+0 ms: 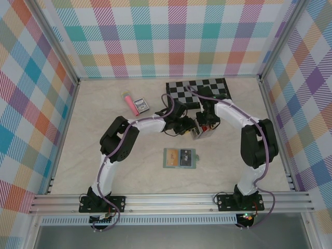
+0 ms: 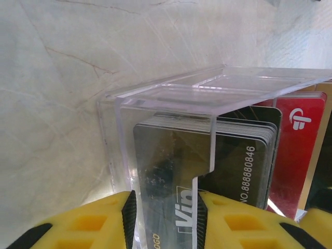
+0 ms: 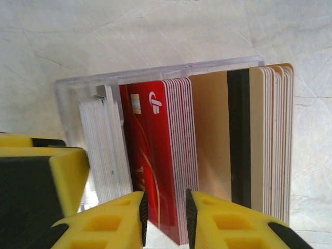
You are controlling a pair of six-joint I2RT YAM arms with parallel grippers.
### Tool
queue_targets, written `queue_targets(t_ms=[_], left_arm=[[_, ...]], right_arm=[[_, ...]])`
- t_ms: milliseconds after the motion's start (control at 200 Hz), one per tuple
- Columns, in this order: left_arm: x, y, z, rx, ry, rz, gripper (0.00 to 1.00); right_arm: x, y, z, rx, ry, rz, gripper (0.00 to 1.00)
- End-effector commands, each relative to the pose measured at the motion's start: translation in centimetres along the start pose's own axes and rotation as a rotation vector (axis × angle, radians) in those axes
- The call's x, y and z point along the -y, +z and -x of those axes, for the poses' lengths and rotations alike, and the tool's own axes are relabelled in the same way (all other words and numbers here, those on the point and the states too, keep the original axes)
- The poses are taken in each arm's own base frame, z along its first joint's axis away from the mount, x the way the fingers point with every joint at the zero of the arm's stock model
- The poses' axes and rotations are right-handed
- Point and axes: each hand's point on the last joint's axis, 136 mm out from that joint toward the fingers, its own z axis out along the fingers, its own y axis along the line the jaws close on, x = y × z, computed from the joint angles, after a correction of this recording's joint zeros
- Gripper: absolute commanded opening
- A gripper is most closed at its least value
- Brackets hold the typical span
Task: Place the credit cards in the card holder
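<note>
Steadying seems the reason the left end effector [image 2: 166,207], jaws narrow, straddles the wall of the clear rack [image 2: 166,98], grip uncertain, while the right end effector [image 3: 165,202] opens its jaws loosely around red credit cards [image 3: 155,145], the card holder [image 1: 167,158] lying open at 6 o'clock from it.

Back wall [image 1: 171,36], left wall [image 1: 31,104], right wall [image 1: 306,104]: pastel plaid, checks of teal, purple, orange, red, yellow on white. Tabletop [image 1: 104,98]: pale cream, marble look, faint brown veins, slight sheen. Aluminium posts [image 1: 52,39] at wall corners; slotted aluminium rail [image 1: 171,199] across near edge. Light even, soft, shadows weak.
</note>
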Motion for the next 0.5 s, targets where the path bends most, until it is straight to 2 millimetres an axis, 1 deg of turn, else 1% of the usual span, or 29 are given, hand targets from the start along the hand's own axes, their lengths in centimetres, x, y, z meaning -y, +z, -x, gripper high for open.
queue_targets(t_ms=[0,10,20,35,135,325,495], left_arm=[[-4.8,-1.0,-1.2,-0.021,0.014,0.174,0.33],[-4.8,-1.0,-1.2,-0.021,0.018,0.174,0.33],[-5.3,-1.1,-1.5,-0.031,0.015,0.196,0.32],[-5.5,-1.3,-1.7,-0.036,0.018,0.205,0.32],[-6.1,-2.0,-2.0,-0.040,0.043,0.217,0.31],[-7.4,-3.5,-1.8,-0.030,0.054,0.237,0.30],[-7.9,-4.5,-1.9,-0.028,0.072,0.241,0.30]], right_arm=[[0.5,-0.2,0.6,0.004,-0.056,-0.087,0.29],[0.5,-0.2,0.6,0.004,-0.058,-0.088,0.29],[0.5,-0.2,0.6,0.004,-0.059,-0.090,0.30],[0.4,-0.2,0.6,0.003,-0.062,-0.090,0.30],[-0.7,-0.1,0.6,-0.001,-0.081,-0.068,0.31],[-3.8,-0.2,0.2,-0.010,-0.100,0.016,0.34],[-5.8,0.3,-0.3,-0.024,-0.135,0.034,0.34]])
